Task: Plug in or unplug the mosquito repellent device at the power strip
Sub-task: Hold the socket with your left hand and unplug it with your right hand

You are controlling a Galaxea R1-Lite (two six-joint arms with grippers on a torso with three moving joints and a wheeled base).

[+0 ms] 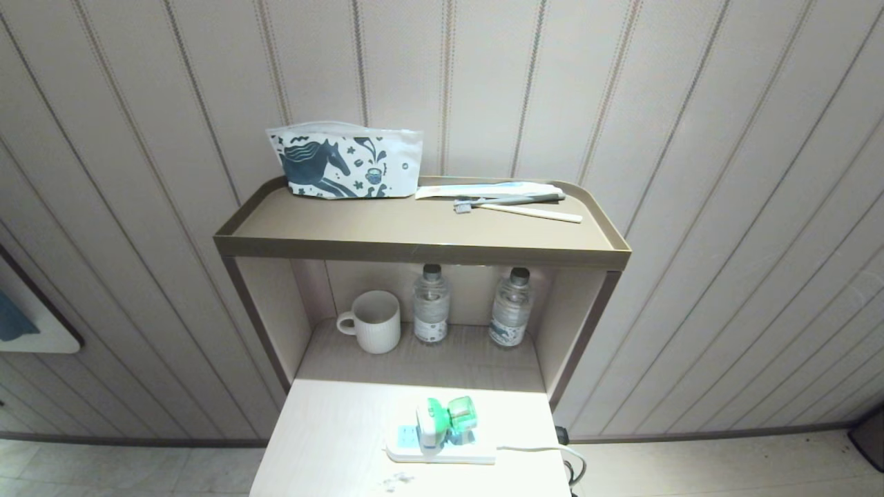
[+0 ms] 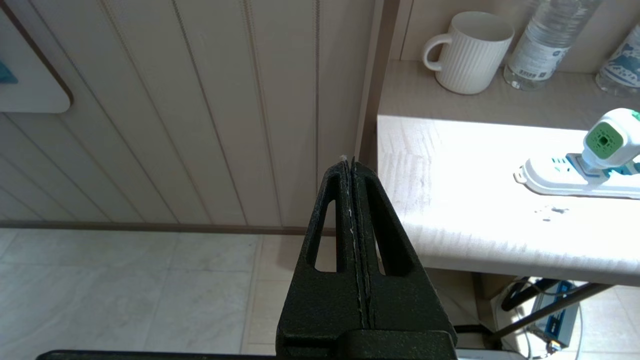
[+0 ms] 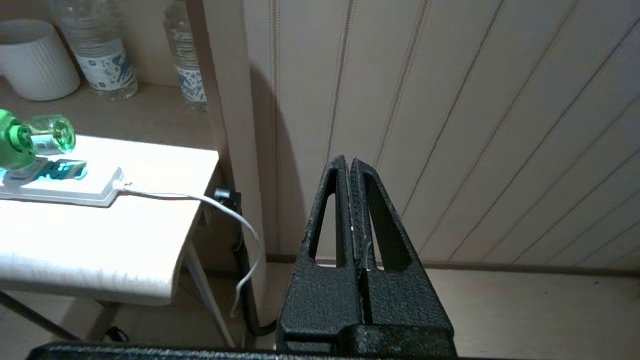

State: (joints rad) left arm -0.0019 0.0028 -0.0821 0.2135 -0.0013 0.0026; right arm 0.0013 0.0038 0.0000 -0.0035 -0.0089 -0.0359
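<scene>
Pale wood counter carries the power strip, lying flat near its right edge. Lower shelf behind holds a mug and two water bottles. Top shelf: horse-print pouch, toothbrushes.

Head view high, facing shelf; wrist views flank power strip.

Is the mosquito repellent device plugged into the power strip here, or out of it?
Plugged in: the mosquito repellent device sits seated on a socket of the power strip, bottle lying sideways above it.
</scene>
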